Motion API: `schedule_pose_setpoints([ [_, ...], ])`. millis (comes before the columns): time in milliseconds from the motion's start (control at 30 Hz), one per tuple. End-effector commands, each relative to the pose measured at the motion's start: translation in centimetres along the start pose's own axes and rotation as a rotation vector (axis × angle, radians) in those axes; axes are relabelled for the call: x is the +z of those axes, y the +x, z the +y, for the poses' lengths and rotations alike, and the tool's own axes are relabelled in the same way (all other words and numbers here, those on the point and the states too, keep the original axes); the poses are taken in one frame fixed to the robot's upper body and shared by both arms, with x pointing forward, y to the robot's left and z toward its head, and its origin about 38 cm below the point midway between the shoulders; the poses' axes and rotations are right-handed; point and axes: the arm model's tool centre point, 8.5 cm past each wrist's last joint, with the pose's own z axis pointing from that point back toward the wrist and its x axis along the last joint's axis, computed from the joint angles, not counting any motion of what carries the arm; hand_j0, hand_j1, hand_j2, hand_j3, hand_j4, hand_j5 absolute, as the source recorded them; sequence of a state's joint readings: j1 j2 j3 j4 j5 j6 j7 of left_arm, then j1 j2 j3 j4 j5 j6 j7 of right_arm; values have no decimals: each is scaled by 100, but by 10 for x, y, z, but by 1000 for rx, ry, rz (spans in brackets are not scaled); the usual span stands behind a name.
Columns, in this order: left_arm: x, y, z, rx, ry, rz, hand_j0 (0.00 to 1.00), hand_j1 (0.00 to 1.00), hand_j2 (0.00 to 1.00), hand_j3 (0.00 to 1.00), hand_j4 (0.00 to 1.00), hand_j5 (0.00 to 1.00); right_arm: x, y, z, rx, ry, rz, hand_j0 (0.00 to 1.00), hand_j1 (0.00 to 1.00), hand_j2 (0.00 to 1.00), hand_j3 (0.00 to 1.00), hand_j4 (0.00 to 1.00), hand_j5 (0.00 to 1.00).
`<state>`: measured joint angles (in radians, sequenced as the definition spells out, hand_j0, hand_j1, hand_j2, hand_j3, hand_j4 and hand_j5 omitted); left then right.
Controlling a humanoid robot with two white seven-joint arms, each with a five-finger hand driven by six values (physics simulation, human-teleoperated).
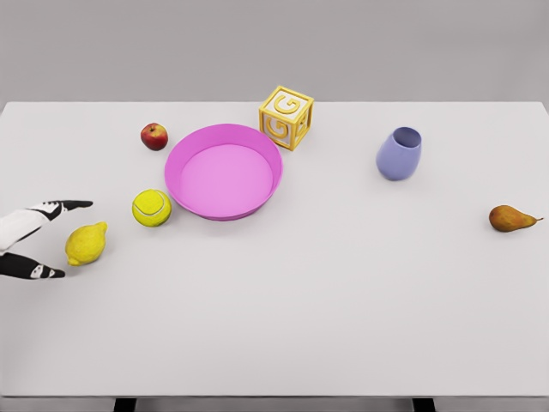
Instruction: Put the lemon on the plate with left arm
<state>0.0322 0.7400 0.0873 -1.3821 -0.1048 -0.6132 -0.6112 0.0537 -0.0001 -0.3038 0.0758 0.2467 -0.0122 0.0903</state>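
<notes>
1. Reaching for the lemon [87, 244]: the left hand [34, 242] enters at the far left edge of the frame, fingers spread, one black fingertip above and left of the fruit and another below and left of it. Nothing grasped; hand released. Contact with the lemon cannot be confirmed, though the lower fingertip sits just beside it.
2. Lemon position: resting on the white table [343, 300], lower left of the frame, well outside the plate.
3. Target: pink plate [223, 172], upper centre-left, holding nothing. A tennis ball [151, 207] lies between lemon and plate, just beside the plate's left rim.
4. Other items: red apple [154, 136] above left of the plate, yellow letter block [286, 117] at its upper right rim, lavender cup [399, 154] right of centre, brown pear [512, 218] far right. Right arm not visible.
5. Step judged: pre-grasp, early in the task. Lift and transfer not yet done.
6. Next move calls for: advancing the hand right so the fingers bracket the lemon, closing, then lifting high enough to clear the tennis ball and the plate rim.
7. Risk: a round lemon may roll away rightward if nudged before closure.
</notes>
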Motion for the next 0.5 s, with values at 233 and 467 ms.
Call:
schedule_pose_setpoints([
  [233,-5,-2,-13,42,7,-5,100,100,100,100,100,100,0,0,0,0,0,-1,100,100,100,100,100,100],
  [467,-5,-2,-13,42,7,-4,91,91,91,91,91,91,0,0,0,0,0,1,100,100,100,100,100,100],
])
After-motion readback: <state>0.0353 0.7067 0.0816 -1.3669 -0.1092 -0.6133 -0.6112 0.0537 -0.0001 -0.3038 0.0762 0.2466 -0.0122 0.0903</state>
